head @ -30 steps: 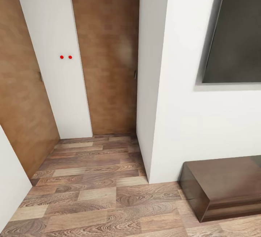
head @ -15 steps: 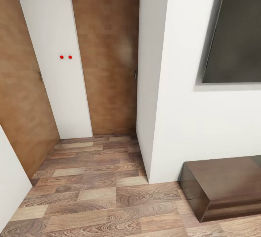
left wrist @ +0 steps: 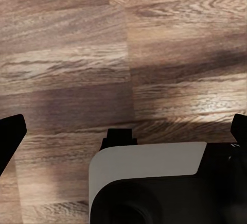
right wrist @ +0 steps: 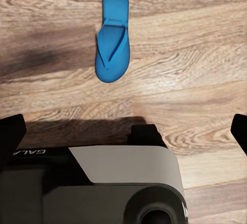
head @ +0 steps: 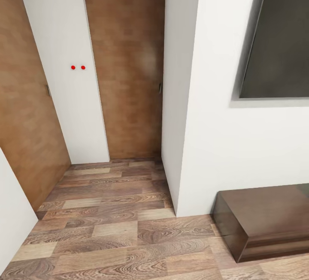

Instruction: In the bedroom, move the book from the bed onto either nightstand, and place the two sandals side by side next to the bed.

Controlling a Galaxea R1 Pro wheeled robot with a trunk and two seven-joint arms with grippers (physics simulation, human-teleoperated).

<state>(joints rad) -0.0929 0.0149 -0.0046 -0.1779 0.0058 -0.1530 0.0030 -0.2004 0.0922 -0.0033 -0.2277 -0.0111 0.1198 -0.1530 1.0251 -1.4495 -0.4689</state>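
Both grippers stand spread wide, holding nothing — left gripper [left wrist: 123,131] over bare wood floor [left wrist: 62,54], right gripper [right wrist: 126,126] over one blue sandal [right wrist: 113,36] lying flat, well apart from its fingertips.

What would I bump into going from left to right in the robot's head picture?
Left brown door → white wall with two red dots → middle brown door → white wall corner → dark TV screen, with the low brown cabinet below it.
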